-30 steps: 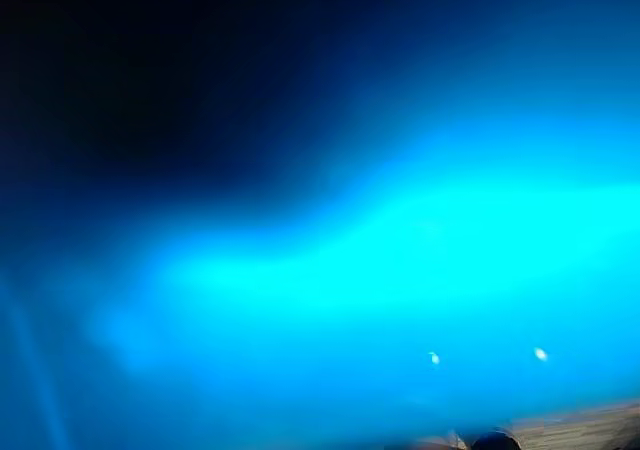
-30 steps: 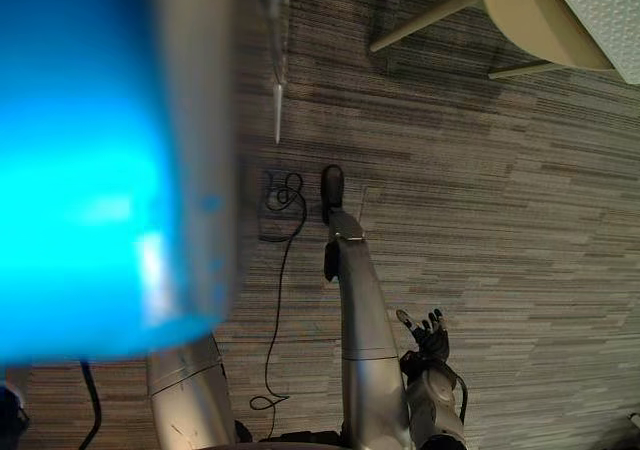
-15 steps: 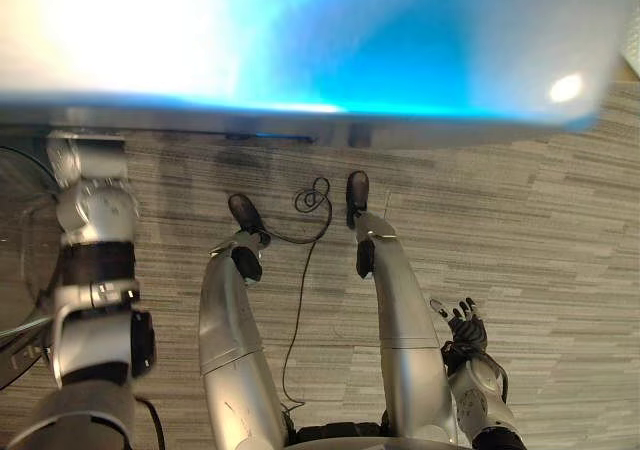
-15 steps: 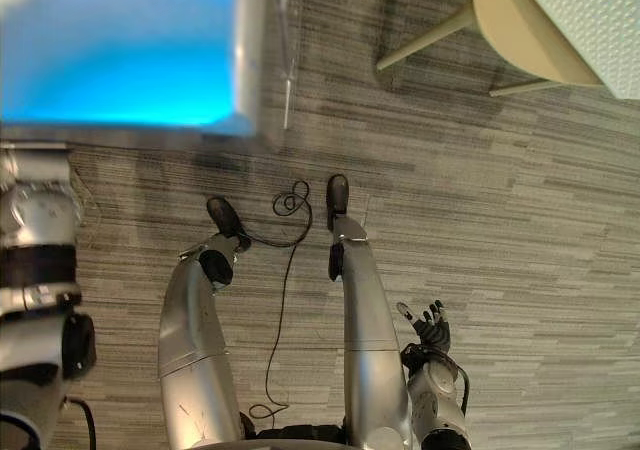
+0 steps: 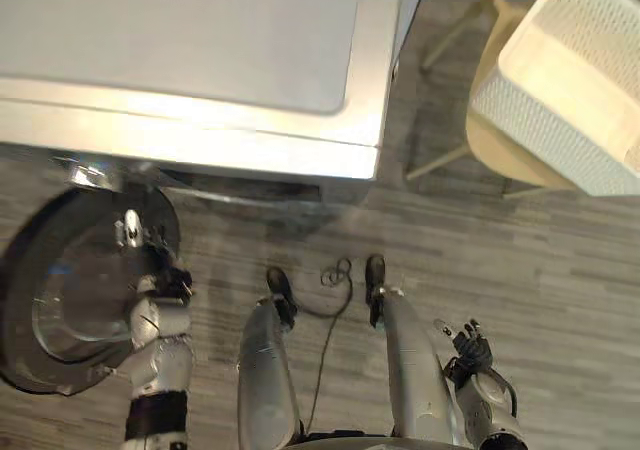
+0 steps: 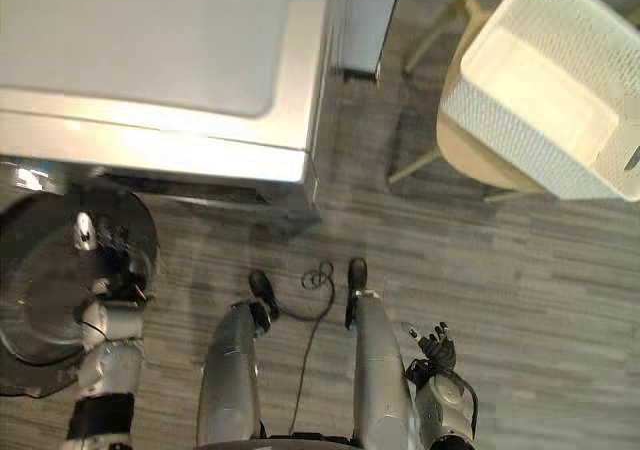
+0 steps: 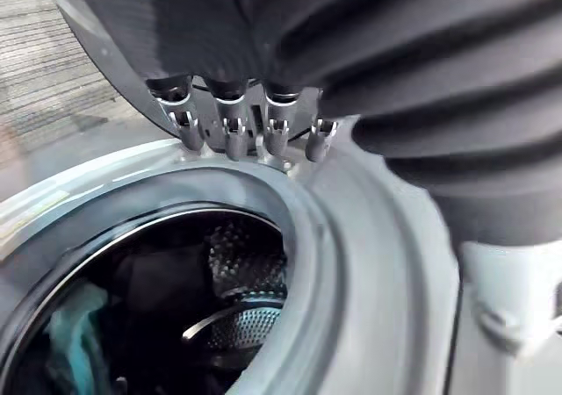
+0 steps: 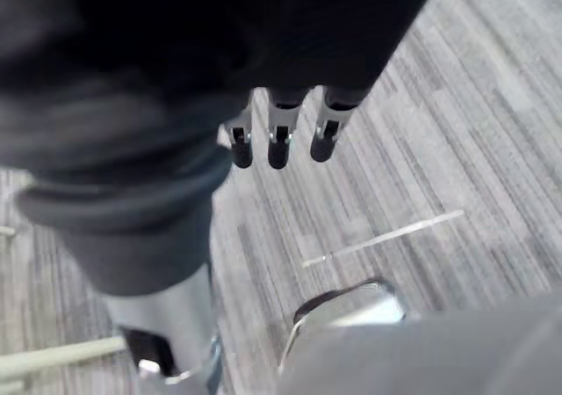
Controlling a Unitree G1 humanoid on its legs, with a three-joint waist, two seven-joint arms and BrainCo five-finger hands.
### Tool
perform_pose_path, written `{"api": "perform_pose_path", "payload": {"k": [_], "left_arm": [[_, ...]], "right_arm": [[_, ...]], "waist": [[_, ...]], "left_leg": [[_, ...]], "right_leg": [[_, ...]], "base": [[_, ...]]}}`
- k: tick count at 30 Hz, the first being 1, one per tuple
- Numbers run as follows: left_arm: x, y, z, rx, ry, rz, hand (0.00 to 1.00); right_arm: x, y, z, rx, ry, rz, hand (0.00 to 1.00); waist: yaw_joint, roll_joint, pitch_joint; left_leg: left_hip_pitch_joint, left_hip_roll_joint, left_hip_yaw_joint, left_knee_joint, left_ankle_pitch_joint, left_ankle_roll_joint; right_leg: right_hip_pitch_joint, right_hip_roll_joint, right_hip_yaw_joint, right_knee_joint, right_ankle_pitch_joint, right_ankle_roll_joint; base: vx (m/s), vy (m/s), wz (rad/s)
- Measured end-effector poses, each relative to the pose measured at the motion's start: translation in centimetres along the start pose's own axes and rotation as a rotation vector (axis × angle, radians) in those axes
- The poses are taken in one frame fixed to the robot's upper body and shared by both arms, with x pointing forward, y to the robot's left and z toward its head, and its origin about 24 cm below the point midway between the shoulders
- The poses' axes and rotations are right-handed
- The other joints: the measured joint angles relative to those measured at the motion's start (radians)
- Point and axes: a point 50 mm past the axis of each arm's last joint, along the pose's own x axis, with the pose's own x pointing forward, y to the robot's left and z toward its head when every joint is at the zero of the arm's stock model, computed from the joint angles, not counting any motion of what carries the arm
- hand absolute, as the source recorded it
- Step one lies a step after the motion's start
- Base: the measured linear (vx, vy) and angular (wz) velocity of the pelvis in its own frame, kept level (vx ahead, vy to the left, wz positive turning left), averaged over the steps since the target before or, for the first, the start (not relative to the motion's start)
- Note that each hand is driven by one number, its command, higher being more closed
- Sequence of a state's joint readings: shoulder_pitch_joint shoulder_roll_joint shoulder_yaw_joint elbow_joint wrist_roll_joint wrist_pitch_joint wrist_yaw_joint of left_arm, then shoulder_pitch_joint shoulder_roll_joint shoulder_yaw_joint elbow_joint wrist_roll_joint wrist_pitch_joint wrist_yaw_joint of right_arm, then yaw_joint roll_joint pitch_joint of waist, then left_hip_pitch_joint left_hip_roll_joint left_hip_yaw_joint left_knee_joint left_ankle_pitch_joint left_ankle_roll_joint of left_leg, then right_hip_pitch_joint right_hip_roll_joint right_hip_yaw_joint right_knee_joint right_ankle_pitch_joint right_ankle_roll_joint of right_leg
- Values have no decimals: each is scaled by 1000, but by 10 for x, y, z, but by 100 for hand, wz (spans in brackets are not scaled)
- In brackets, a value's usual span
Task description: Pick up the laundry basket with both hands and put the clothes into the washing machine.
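Laundry basket [image 5: 545, 120] on chair [image 5: 500, 160], well apart from relaxed right hand [image 5: 470, 348], straight-fingered left hand [image 5: 165, 280].

1. We've got two head eyes staring straight down from high, sharing the washing machine [image 5: 200, 50], basket [image 5: 520, 120] and floor [image 5: 560, 270].
2. Left wrist cam hugs the left hand [image 7: 263, 35], drum [image 7: 237, 263] just beyond its fingers [image 7: 230, 136].
3. Right wrist cam hugs the right hand [image 8: 290, 26], floor well past its fingers [image 8: 279, 145].

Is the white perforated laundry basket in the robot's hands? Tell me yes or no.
No, the white perforated laundry basket rests on the beige chair beside the grey washing machine.
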State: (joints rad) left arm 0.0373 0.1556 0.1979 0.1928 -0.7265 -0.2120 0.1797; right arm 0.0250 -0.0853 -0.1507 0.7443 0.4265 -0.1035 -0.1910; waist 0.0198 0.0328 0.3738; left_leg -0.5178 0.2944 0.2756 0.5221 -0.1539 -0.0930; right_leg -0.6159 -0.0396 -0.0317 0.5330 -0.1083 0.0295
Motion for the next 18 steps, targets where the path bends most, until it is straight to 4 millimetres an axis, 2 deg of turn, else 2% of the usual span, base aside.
{"api": "perform_pose_path", "payload": {"k": [1, 2, 4, 5, 6, 8, 9, 10, 14, 16, 18], "left_arm": [[-9, 9, -22, 62, 87, 25, 0], [-14, 13, -33, 94, 132, 35, 0], [-34, 31, -80, 159, 341, 96, 0], [-40, 35, -90, 172, 390, 114, 0], [-56, 46, -112, 203, 508, 152, 0], [-86, 64, -141, 290, 695, 215, 0], [-89, 66, -144, 305, 715, 217, 0], [-102, 75, -152, 352, 790, 234, 0], [-123, 102, -156, 438, 913, 316, 0], [-130, 108, -158, 478, 958, 330, 0], [-129, 111, -156, 501, 963, 327, 0]], "right_arm": [[0, -2, -4, -11, 20, -7, 0], [-1, -3, -6, -13, 27, -10, 0], [-1, -8, -11, -16, 50, -22, 0], [-1, -9, -12, -17, 56, -23, 0], [-2, -15, -16, -17, 75, -39, 0], [-5, -25, -27, 11, 120, -87, 0], [-6, -26, -29, 17, 127, -93, 0], [-8, -30, -37, 39, 158, -117, 0], [-18, -48, -65, 103, 283, -186, 0], [-22, -55, -74, 115, 328, -218, 0], [-26, -60, -82, 126, 372, -244, 0]], "waist": [[-1, 3, -30], [-1, 2, -44], [-3, 4, -100], [-4, 5, -112], [-5, 10, -146], [-8, 11, -202], [-8, 11, -209], [-8, 11, -233], [-10, 23, -275], [-12, 22, -281], [-11, 10, -281]], "left_leg": [[47, -3, 7, -19, -3, -3], [72, -7, 11, -31, -3, -3], [161, -24, 27, -87, -3, -3], [178, -26, 30, -96, -3, -3], [215, -30, 30, -119, -3, -4], [295, -38, 38, -181, 5, -15], [306, -39, 39, -190, 7, -18], [342, -49, 44, -225, 14, -26], [450, -45, 74, -292, 28, -47], [482, -40, 83, -289, 29, -49], [478, -31, 81, -218, 29, -49]], "right_leg": [[44, -1, 0, -16, -5, 3], [65, -3, -1, -22, -7, 4], [143, -14, -4, -54, -14, 9], [159, -15, -5, -64, -17, 13], [199, -16, -9, -88, -21, 19], [274, -18, -14, -133, -21, 21], [283, -18, -14, -139, -21, 21], [308, -17, -15, -162, -20, 22], [394, 9, 14, -225, -13, 14], [420, 26, 41, -241, -12, 13], [441, 33, 76, -253, -11, 11]], "base": [[145, 27, -5], [155, 28, -2], [138, 17, 1], [120, 15, 1], [123, 19, 2], [141, 12, 5], [127, -1, 1], [115, 11, 0], [133, 14, -18], [176, -7, -48], [159, -27, -54]]}}
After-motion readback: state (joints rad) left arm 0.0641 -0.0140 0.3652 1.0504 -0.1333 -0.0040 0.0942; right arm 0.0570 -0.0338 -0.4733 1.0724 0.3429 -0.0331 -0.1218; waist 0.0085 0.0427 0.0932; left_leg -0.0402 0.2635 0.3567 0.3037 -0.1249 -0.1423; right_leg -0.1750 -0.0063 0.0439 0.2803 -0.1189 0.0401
